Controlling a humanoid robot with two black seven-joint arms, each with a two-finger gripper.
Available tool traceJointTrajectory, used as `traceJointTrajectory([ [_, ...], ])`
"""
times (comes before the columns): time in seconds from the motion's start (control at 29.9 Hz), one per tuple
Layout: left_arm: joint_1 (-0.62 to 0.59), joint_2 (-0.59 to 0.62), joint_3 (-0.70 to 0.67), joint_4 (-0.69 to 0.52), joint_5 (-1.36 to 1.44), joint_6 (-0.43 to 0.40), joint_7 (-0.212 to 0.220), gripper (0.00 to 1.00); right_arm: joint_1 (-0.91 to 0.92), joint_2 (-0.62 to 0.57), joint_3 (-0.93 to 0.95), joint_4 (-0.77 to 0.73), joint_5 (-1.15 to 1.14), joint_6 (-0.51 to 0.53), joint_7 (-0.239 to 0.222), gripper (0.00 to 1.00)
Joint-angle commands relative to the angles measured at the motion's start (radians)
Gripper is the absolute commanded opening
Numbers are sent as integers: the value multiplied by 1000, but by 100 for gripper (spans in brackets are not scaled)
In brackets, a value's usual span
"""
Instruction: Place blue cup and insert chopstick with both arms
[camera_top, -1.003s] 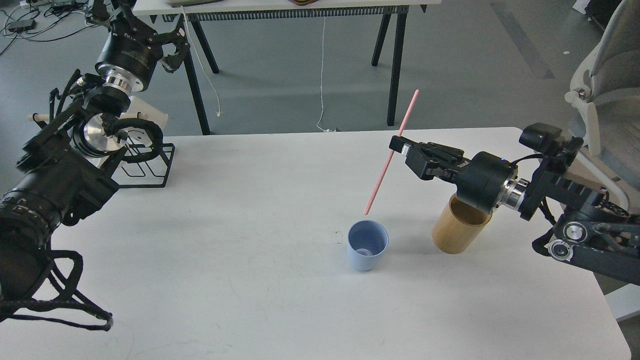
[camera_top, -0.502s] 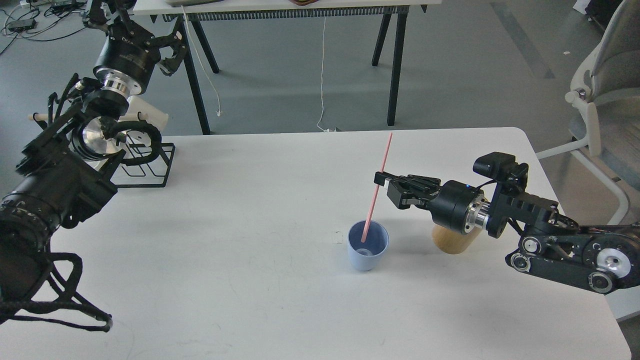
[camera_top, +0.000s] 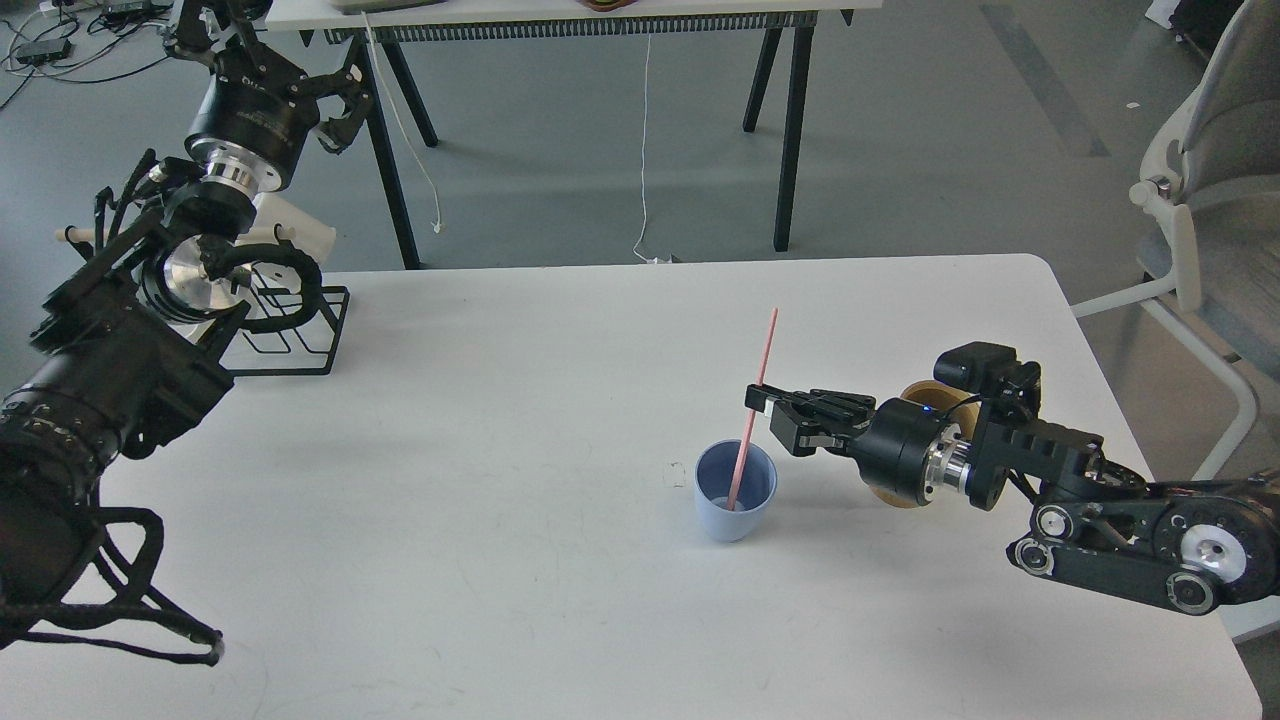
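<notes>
The right arm has dropped lower over the last second, and the pink chopstick (camera_top: 752, 410) that was hanging above the cup now stands with its lower end inside it.

Far left, the left gripper (camera_top: 262, 52) is raised beyond the table's back edge, well apart from everything on it; its dark fingers are spread wide open. Below it a black wire rack (camera_top: 292, 335) sits at the table's left rear.

Toward the middle-right, the blue cup (camera_top: 735, 490) stands upright on the white table (camera_top: 500, 520). The chopstick leans slightly right out of it, and the right gripper (camera_top: 760, 400) is clamped on its shaft just above the rim. Behind that wrist a wooden cup (camera_top: 925, 400) is mostly hidden.

Past the table are grey floor, another table's black legs (camera_top: 790, 130) and a chair (camera_top: 1210, 200) at right.
</notes>
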Motion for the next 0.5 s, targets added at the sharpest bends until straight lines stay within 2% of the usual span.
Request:
traceJointTrajectory([
  [0.0, 3, 0, 0, 0, 1, 0, -1, 100, 0, 0, 0, 2, 2, -1, 1, 33],
  [0.1, 3, 0, 0, 0, -1, 0, -1, 100, -1, 0, 0, 3, 2, -1, 3, 38],
  [0.23, 3, 0, 0, 0, -1, 0, 1, 100, 2, 0, 3, 5, 3, -1, 4, 55],
  [0.27, 4, 3, 0, 0, 1, 0, 1, 100, 7, 0, 3, 6, 5, -1, 6, 62],
  [0.3, 4, 3, 0, 0, -1, 0, -1, 100, 10, -3, 6, 8, 8, -1, 9, 73],
  [0.33, 4, 3, 0, 0, 1, 0, 1, 100, 11, -11, 17, 11, 12, -1, 17, 91],
  [0.37, 4, 4, 0, 0, 1, 0, -1, 100, 14, -15, 24, 17, 12, -2, 26, 98],
  [0.47, 4, 18, 0, 0, -1, 0, 1, 100, 17, -58, 113, 31, 21, -1, 47, 98],
])
